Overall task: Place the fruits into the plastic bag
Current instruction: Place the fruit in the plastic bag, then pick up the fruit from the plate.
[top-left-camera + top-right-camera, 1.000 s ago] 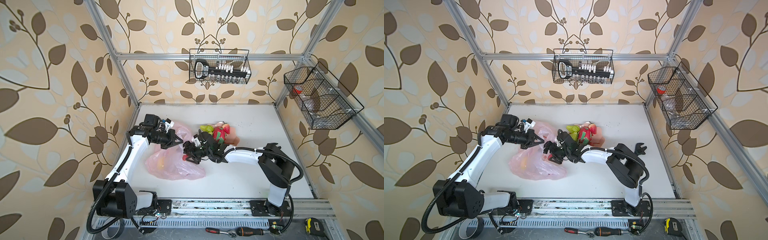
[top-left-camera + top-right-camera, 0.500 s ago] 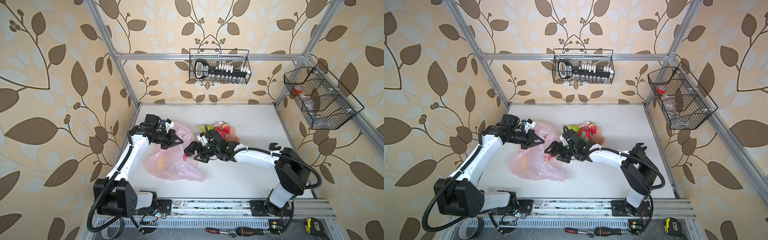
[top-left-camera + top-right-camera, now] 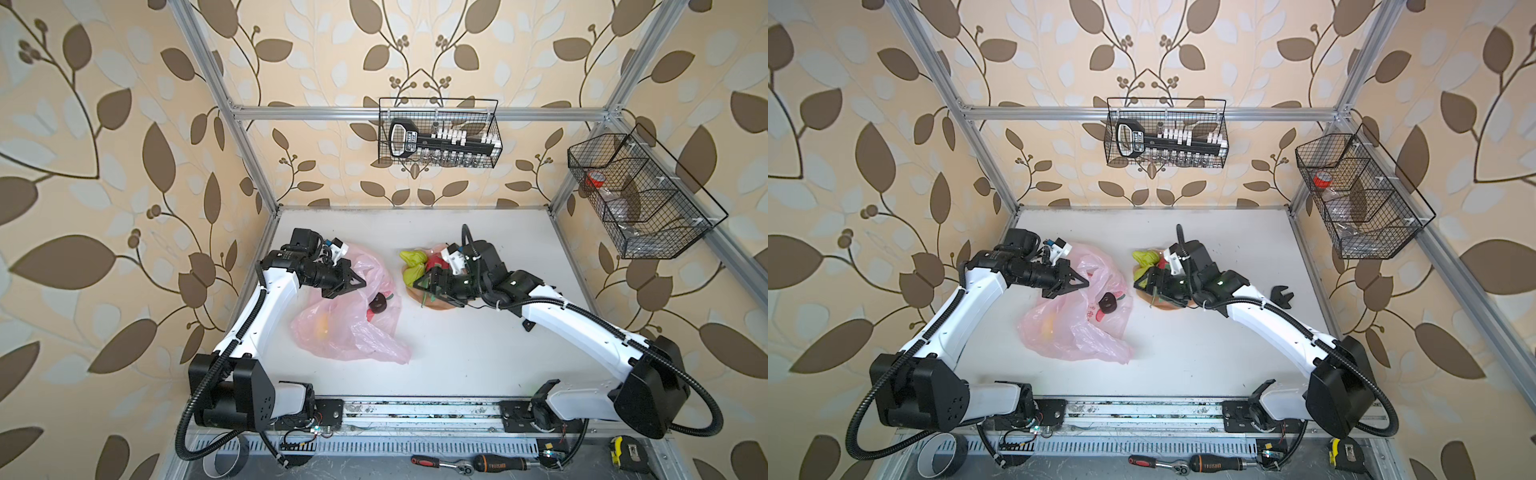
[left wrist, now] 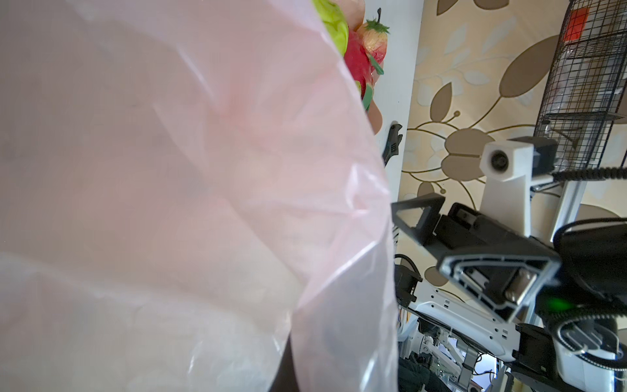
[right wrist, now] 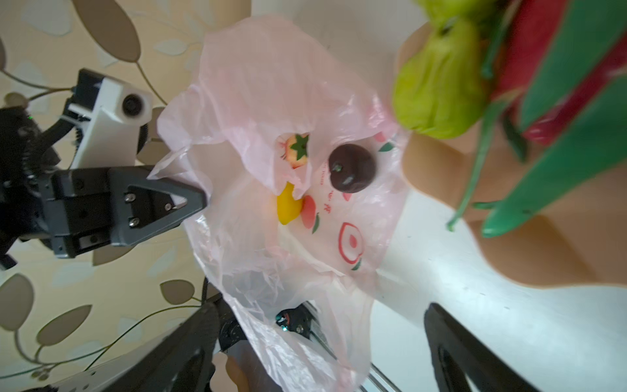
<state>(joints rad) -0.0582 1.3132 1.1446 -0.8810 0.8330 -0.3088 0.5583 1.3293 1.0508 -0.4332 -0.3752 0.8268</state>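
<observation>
Our left gripper [image 3: 359,284] clenches the thin translucent pink plastic bag [image 3: 353,328]; our spread, empty right gripper [image 3: 428,286] next picks 1 green toy pear [image 3: 412,274].

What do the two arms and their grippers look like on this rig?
Both arms have glossy white link shells with black joints and bases, and black corrugated cables looped alongside. The left gripper and right gripper have dark grey triangular, hollow-framed fingers with visible screws. A white camera housing sits at each wrist.

Bright, even daylight; soft shadows under my arms. Beside the plastic bag [image 5: 281,176], the green pear [image 5: 437,85] blurs, out of focus.
</observation>
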